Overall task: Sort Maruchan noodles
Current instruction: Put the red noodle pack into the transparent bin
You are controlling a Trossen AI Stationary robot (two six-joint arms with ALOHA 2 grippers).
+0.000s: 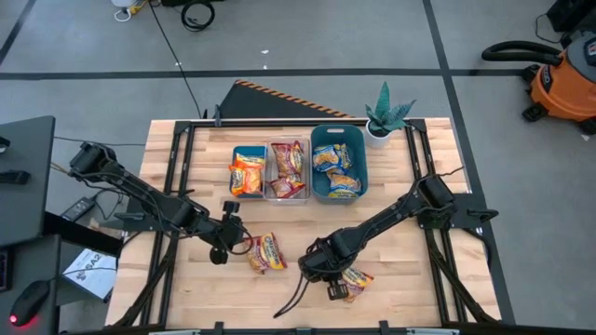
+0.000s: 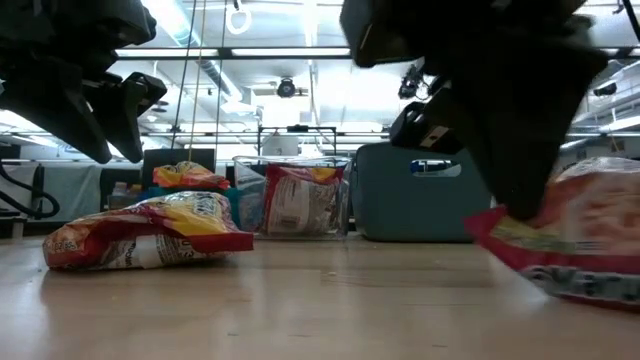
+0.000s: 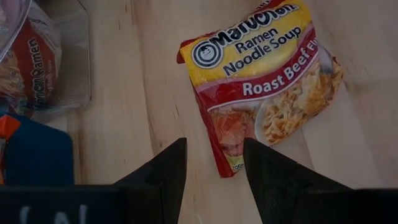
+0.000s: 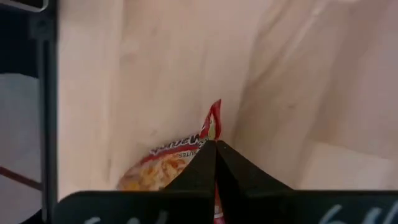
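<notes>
Roast Beef packet (image 3: 261, 81): flat on the bare table (image 1: 186, 158) at about 6 o'clock from the clear bin (image 1: 286, 170), label up, well apart from all bins. Long axis diagonal in the high view, yellow title band toward 2 o'clock, noodle picture toward 8 o'clock. One red corner just ahead of the left gripper (image 3: 214, 171), fingers set narrowly apart with nothing between them, hovering off the packet at its 9 o'clock side.

Second loose packet (image 1: 357, 280): near the front edge at 5 o'clock from the first, orange-red, partly under the right arm. Right gripper (image 4: 216, 163) pinched closed on its crimped edge; in the low view the packet hangs tilted, one end off the wood. Long axis of this packet hard to judge, too much covered.

Step in hand, by judgement: lift of the pinched packet and carry to the matching bin. For a clean result:
- Keep the grip on the crimped seam, not the crinkly body.
- Raise fully clear of the table before any travel toward 12 o'clock.
- Release low over the bin, label flat.

Destinations at 12 o'clock: orange packets (image 1: 246, 173) in a blue bin at the left, dark red packets (image 1: 288, 167) in the clear bin, blue-and-yellow packets (image 1: 337, 169) in the teal bin (image 1: 360, 149). Potted plant (image 1: 384, 116) at 1 o'clock of the teal bin, outside the work.
</notes>
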